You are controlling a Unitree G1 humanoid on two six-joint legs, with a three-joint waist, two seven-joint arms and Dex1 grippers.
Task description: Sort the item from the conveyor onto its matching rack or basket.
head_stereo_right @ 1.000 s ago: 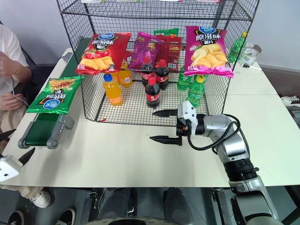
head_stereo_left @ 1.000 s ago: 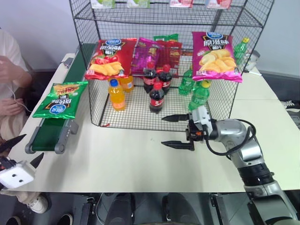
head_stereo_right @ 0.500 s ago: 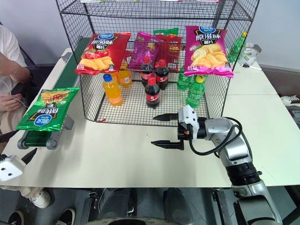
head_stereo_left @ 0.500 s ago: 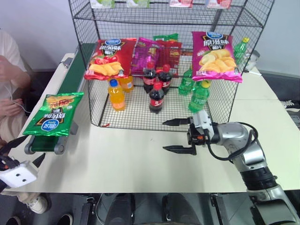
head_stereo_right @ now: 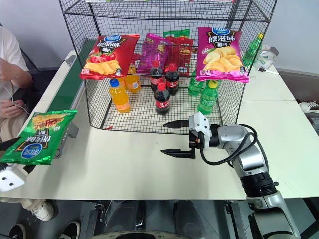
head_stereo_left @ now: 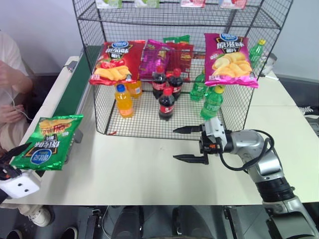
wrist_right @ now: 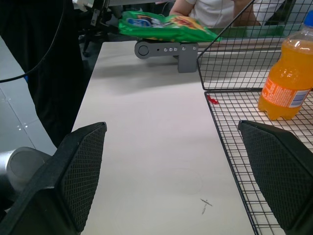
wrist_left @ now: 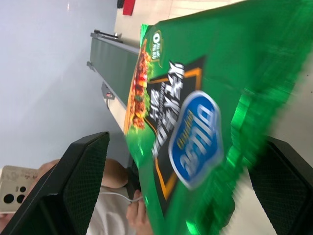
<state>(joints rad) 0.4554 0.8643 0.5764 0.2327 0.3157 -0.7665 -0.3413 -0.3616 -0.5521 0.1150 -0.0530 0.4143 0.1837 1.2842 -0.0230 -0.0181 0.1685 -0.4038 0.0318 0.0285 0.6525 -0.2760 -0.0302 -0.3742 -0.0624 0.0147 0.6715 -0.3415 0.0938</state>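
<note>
Green crisp bag (head_stereo_left: 46,142) has ridden off the conveyor (head_stereo_left: 76,89) end and now overhangs it, tipping between the wide-open, empty fingers of the left claw (head_stereo_left: 10,159). The right claw (head_stereo_left: 192,144), also spread and empty, hangs well apart. A catch looks imminent.

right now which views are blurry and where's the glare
Left wrist view: the green crisp bag is smeared with motion blur, worst along its right edge. Right wrist view: sharp on the orange bottle. Left eye view: sharp, with soft glare on the magenta bag and red bag.
</note>
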